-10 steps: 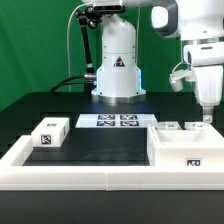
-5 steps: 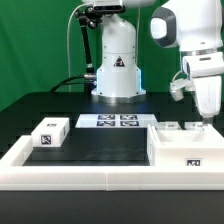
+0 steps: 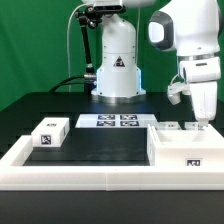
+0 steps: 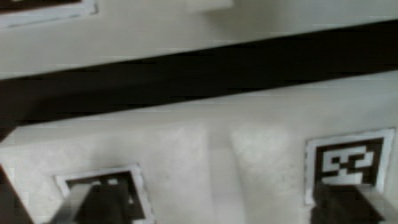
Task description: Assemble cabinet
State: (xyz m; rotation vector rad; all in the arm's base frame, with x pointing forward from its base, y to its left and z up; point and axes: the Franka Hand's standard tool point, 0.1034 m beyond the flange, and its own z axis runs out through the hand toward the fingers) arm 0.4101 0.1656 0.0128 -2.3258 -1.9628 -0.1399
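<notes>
The cabinet (image 3: 188, 148) is the large white boxy block at the exterior view's right, with a tag on its front. Small white tagged parts (image 3: 171, 127) lie at its back edge. My gripper (image 3: 205, 122) is down just behind that back edge, pointing down. In the wrist view the gripper (image 4: 222, 215) is open. Its dark fingertips (image 4: 89, 205) stand wide apart over a white surface with two tags (image 4: 347, 160), and nothing is held between them. A small white tagged block (image 3: 48, 131) lies at the exterior view's left.
The marker board (image 3: 118, 121) lies in front of the robot base (image 3: 117, 62). A long low white rim (image 3: 90, 170) frames the black table along the front and left.
The arm's upper part has swung a little toward the exterior view's left, and the gripper has sunk slightly behind the cabinet's back edge. Nothing was grasped or released.
</notes>
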